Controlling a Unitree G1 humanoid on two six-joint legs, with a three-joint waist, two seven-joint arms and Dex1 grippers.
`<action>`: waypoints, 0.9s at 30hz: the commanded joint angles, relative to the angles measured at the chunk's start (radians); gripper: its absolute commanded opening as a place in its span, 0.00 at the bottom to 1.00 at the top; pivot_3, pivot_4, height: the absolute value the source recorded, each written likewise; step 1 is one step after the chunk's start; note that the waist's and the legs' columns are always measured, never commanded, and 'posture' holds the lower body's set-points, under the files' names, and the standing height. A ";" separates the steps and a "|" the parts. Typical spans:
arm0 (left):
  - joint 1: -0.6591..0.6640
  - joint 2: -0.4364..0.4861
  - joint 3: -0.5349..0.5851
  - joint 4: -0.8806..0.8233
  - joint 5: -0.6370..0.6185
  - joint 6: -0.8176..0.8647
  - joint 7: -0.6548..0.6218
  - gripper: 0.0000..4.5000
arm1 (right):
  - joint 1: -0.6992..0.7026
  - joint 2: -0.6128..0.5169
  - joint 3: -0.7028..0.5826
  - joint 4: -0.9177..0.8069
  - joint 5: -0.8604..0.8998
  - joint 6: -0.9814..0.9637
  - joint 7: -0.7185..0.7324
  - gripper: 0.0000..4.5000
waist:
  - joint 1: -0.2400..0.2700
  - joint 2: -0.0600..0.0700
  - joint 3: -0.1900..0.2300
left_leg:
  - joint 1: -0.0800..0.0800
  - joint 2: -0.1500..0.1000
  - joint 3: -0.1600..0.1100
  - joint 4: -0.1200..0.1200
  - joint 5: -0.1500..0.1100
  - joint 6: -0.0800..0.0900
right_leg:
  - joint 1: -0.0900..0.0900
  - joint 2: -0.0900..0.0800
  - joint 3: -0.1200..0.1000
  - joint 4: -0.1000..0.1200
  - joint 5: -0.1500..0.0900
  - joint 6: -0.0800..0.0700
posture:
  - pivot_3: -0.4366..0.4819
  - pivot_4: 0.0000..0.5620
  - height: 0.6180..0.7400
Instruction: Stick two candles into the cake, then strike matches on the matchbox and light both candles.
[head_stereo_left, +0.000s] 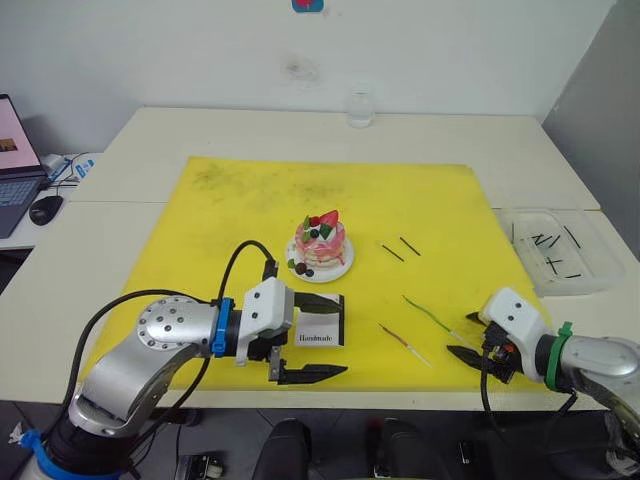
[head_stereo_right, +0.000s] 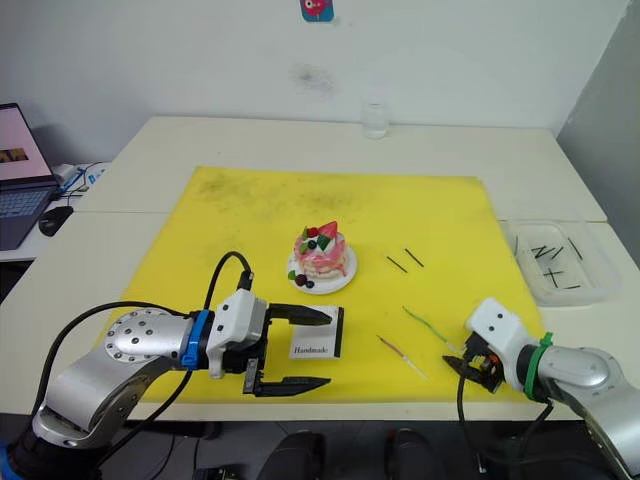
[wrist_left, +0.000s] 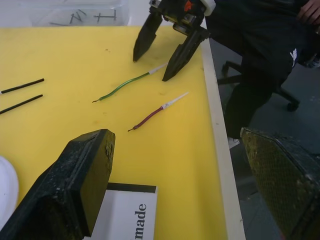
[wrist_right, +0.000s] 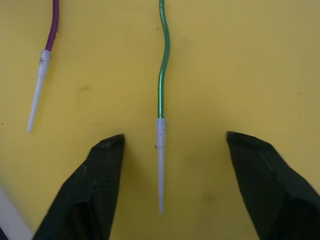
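— Currently, what is the state of the right gripper (wrist_right: 172, 142)?

— Jaws spread wide, tips down at the yellow mat (head_stereo_left: 250, 200) near its front right corner. The pale pointed end of the green candle (wrist_right: 161, 90) lies between the two fingers, touching neither. The candle rests flat on the mat, slightly wavy, its green length running away from the gripper toward the cake.

— And the red candle (head_stereo_left: 402, 342)?

— Flat on the mat as well, just beside the green one on the robot's left, roughly parallel to it, pale end toward the front edge. Nothing touches it.

— Left gripper (head_stereo_left: 322, 337)?

— Also wide open and holding nothing. It hovers at the front of the mat, one finger above and one in front of the matchbox (head_stereo_left: 322, 328), which lies flat with "Handmade" legible. Whether either finger touches the box cannot be determined.

— Location of the cake (head_stereo_left: 320, 242)?

— Near the middle of the mat on its white plate (head_stereo_left: 334, 271), behind the matchbox, upright, strawberry on top. No candle stands in it.

— Matches?

— Two matches (head_stereo_left: 401, 248) lie side by side on the mat to the right of the cake. More dark sticks sit in a clear tray (head_stereo_left: 595, 262) on the table beyond the mat's right edge.

— Other items noted?

— A glass (head_stereo_left: 360, 107) at the far edge of the table, a laptop (head_stereo_left: 15, 160) and a mouse (head_stereo_left: 45, 208) at far left.
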 joint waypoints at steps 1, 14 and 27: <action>-0.018 -0.005 0.000 -0.028 -0.012 0.006 0.012 1.00 | 0.001 0.003 -0.020 -0.028 -0.007 0.019 -0.017 0.47 | 0.000 0.000 0.000 | 0.000 0.000 0.000 0.000 0.000 0.000 | 0.000 0.000 0.000 0.000 0.000 0.000 | 0.48 0.27 1.00; -0.042 -0.012 -0.002 -0.035 -0.022 0.037 0.023 1.00 | 0.007 0.020 -0.122 -0.062 0.045 0.103 -0.006 0.01 | 0.000 0.000 0.000 | 0.000 0.000 0.000 0.000 0.000 0.000 | 0.000 0.000 0.000 0.000 0.000 0.000 | 0.48 0.27 1.00; -0.059 -0.019 -0.021 -0.045 -0.046 0.057 0.006 1.00 | 0.078 -0.013 -0.260 0.066 0.054 0.086 0.058 0.01 | -0.002 0.000 0.000 | 0.000 -0.001 0.000 0.000 0.000 0.000 | 0.000 0.000 0.000 0.000 0.000 0.000 | 0.48 0.27 1.00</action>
